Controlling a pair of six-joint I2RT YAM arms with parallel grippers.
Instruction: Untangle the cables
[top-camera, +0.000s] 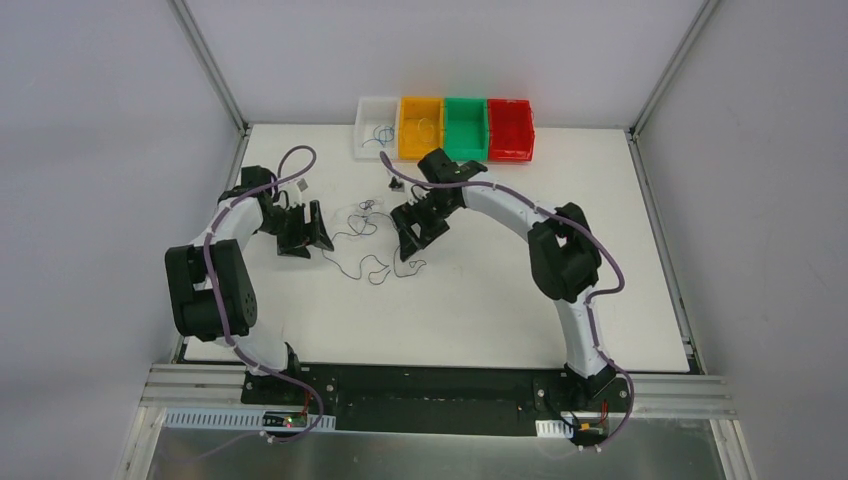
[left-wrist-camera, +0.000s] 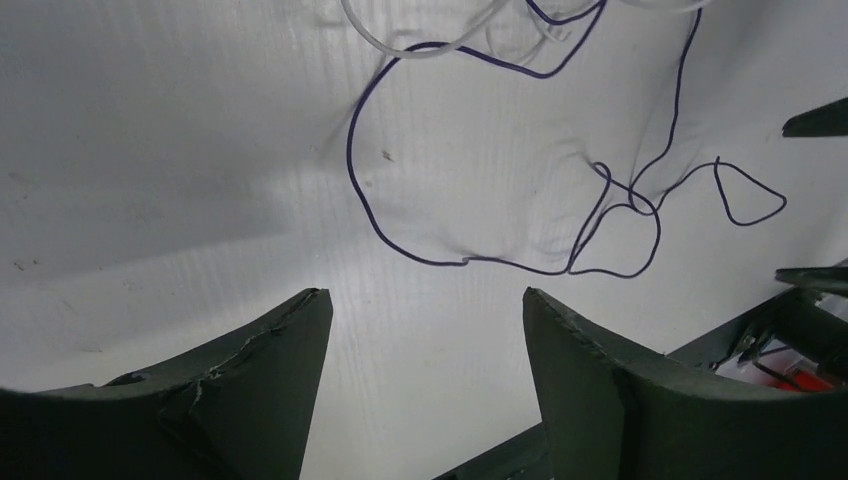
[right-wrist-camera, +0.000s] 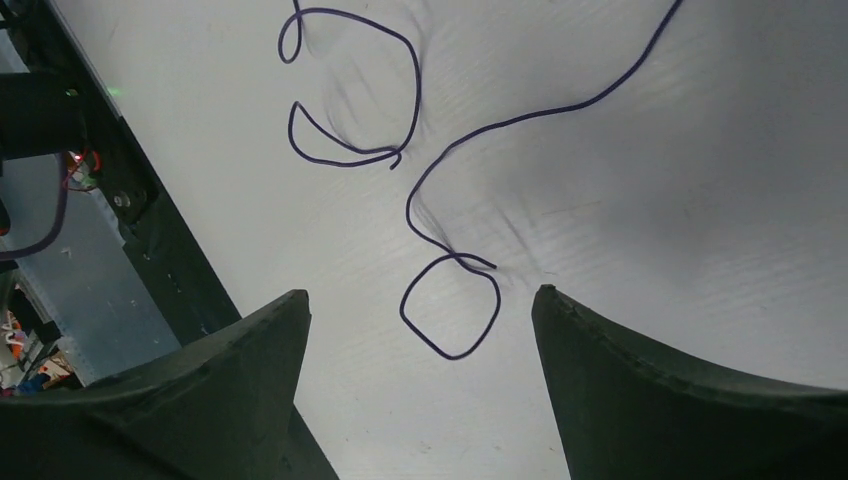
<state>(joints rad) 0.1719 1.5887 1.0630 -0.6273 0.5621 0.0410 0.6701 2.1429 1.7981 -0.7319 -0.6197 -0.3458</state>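
Observation:
The cables (top-camera: 365, 215) lie in a loose tangle of thin dark and pale wires in the middle of the white table. My left gripper (top-camera: 312, 240) stands just left of them and my right gripper (top-camera: 412, 248) just right. In the left wrist view the left gripper (left-wrist-camera: 425, 293) is open and empty, with a dark looping wire (left-wrist-camera: 349, 150) and a white wire (left-wrist-camera: 420, 52) ahead of it. The right gripper (right-wrist-camera: 422, 292) is open above the table. A small closed loop of dark wire (right-wrist-camera: 450, 356) lies flat between its fingertips, touching neither. A second curly dark wire (right-wrist-camera: 417, 95) lies further off.
A row of bins stands at the table's far edge: white (top-camera: 362, 128) with a blue wire in it, orange (top-camera: 420, 128), green (top-camera: 465, 128) and red (top-camera: 510, 130).

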